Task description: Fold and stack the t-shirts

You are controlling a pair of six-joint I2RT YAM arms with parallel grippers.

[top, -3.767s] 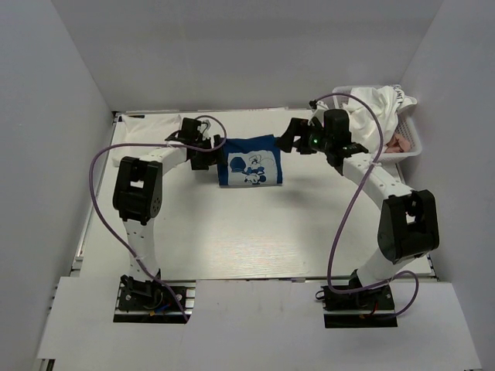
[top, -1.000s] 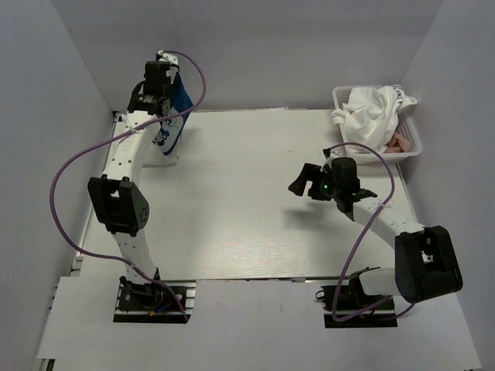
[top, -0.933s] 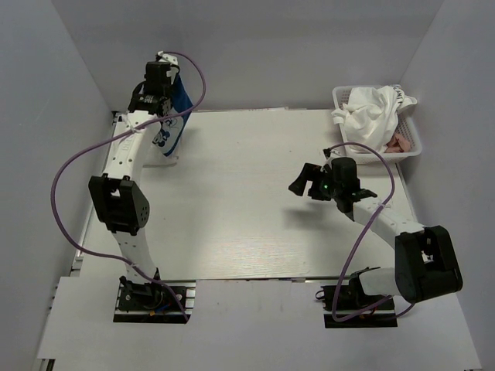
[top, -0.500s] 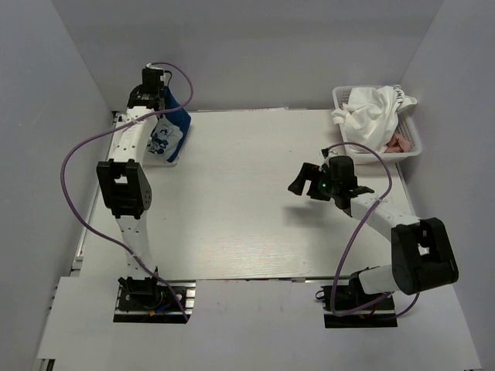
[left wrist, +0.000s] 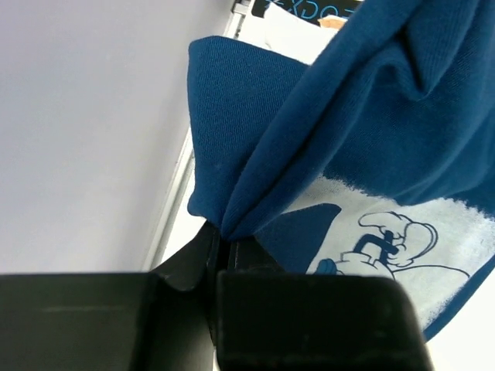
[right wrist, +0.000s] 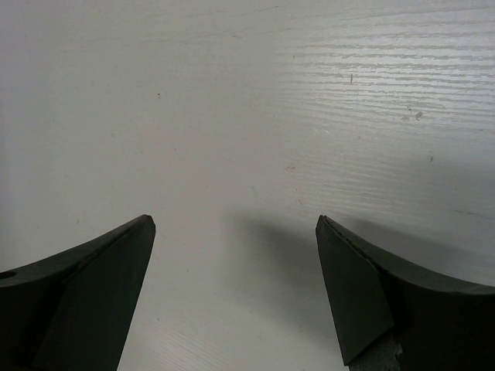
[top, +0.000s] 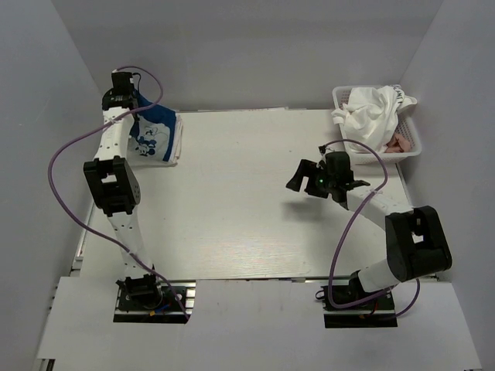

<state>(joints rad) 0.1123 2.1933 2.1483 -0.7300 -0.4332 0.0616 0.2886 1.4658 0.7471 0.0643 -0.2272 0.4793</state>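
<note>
From above, the left gripper [top: 120,97] lowers the folded navy t-shirt [top: 155,137] at the table's [top: 247,232] far-left corner, which I take for the stacking spot, while white t-shirts [top: 371,108] and a pink t-shirt [top: 398,143] wait in the basket [top: 410,152] at the far-right corner. The left wrist view shows fingers pinched shut on a navy fold, so next should come release and a clean lift. The right wrist view shows the right gripper [right wrist: 236,222] spread wide over the table, holding nothing, and its way to the basket looks unobstructed.

High rear overview of table [top: 232,209]; two separate close wrist views.
</note>
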